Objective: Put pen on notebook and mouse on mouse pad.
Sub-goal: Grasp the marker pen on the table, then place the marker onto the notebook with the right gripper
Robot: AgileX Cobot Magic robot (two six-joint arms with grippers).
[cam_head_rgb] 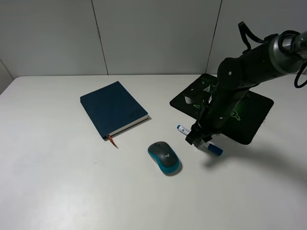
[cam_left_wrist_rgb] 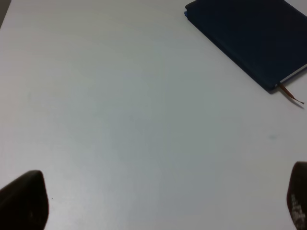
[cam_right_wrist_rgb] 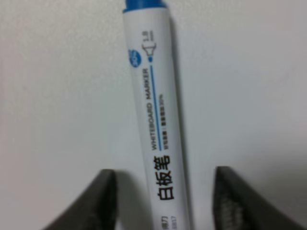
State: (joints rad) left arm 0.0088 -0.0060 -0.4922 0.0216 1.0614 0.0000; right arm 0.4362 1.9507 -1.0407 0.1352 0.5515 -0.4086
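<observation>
The white pen (cam_right_wrist_rgb: 156, 120) lies flat on the table just off the mouse pad's near edge. Its blue cap (cam_head_rgb: 214, 150) and small blue end tip stick out on either side of my right gripper (cam_head_rgb: 197, 138). That gripper is open and low over the barrel, one finger (cam_right_wrist_rgb: 96, 201) on each side and apart from it. The mouse (cam_head_rgb: 164, 157) rests on the bare table left of the pen. At the back right lies the black mouse pad (cam_head_rgb: 249, 108), partly hidden by my right arm. The navy notebook (cam_head_rgb: 113, 109) lies closed at centre-left. My left gripper (cam_left_wrist_rgb: 158, 201) is open over bare table, near the notebook (cam_left_wrist_rgb: 249, 36).
The white table runs back to a grey panelled wall. A reddish ribbon bookmark (cam_head_rgb: 112, 141) trails from the notebook's near corner. My left arm is out of the exterior high view.
</observation>
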